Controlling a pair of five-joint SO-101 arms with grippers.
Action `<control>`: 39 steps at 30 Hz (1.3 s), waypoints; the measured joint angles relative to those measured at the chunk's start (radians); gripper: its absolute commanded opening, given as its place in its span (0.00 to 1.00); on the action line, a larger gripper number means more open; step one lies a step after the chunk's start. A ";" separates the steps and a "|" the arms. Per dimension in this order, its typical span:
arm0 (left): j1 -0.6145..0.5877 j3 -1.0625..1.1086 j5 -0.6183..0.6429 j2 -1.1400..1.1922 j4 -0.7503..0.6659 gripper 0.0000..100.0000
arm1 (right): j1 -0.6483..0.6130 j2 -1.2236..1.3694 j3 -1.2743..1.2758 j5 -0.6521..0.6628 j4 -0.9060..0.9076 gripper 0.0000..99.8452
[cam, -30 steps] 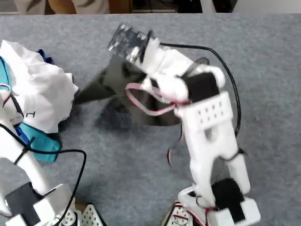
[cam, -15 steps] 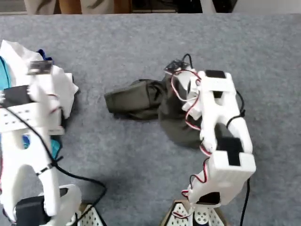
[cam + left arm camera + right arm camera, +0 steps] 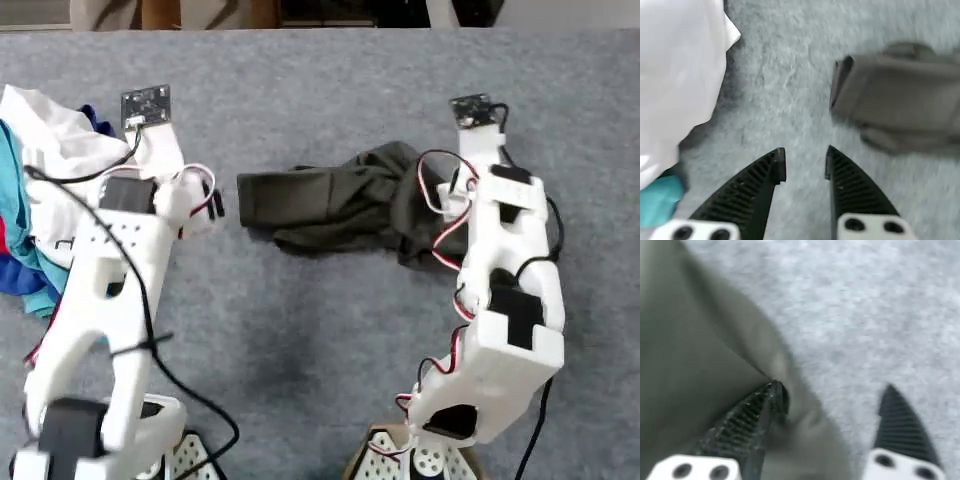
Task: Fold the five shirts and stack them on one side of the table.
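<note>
- On the grey felt-like bench (image 3: 300, 340), the dark olive cloth shirt (image 3: 340, 205) lies half folded: one end squared, the other bunched.
- Right claw (image 3: 832, 395) gapes wide at the shirt's bunched edge, gripping nothing.
- Left claw (image 3: 805, 162), slightly parted and empty, hangs beside its squared end.
- Next, I reckon: pinch the limp bunch and fold it over.

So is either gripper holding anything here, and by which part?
Nothing held. Left gripper open over the table; right gripper open, straddling the olive shirt at its edge.
</note>
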 measured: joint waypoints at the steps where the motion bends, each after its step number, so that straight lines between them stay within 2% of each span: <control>1: 0.000 -0.006 0.020 0.048 -0.028 0.16 | 0.008 0.000 0.000 -0.005 -0.015 0.03; 2: 0.000 -0.026 0.031 0.098 -0.043 0.16 | 0.009 0.000 0.000 -0.006 -0.029 0.00; 4: 0.008 -0.104 0.043 0.199 -0.043 0.16 | 0.009 0.000 0.000 -0.006 -0.051 0.02; 9: 0.035 -0.413 0.127 0.456 0.054 0.16 | 0.015 0.000 0.000 -0.009 -0.068 0.02; 20: 0.103 -1.227 0.371 0.928 0.491 0.16 | 0.018 0.000 0.000 -0.009 -0.069 0.02; 23: 0.103 -1.396 0.411 1.014 0.542 0.16 | 0.018 0.000 0.000 -0.009 -0.069 0.02; 32: 0.103 -1.473 0.440 1.185 0.555 0.16 | 0.018 0.000 0.000 -0.009 -0.069 0.02; 37: 0.103 -1.476 0.442 1.208 0.555 0.03 | 0.018 0.000 0.000 -0.009 -0.069 0.02; 39: 0.103 -1.476 0.442 1.214 0.555 0.02 | 0.018 0.000 0.000 -0.009 -0.069 0.02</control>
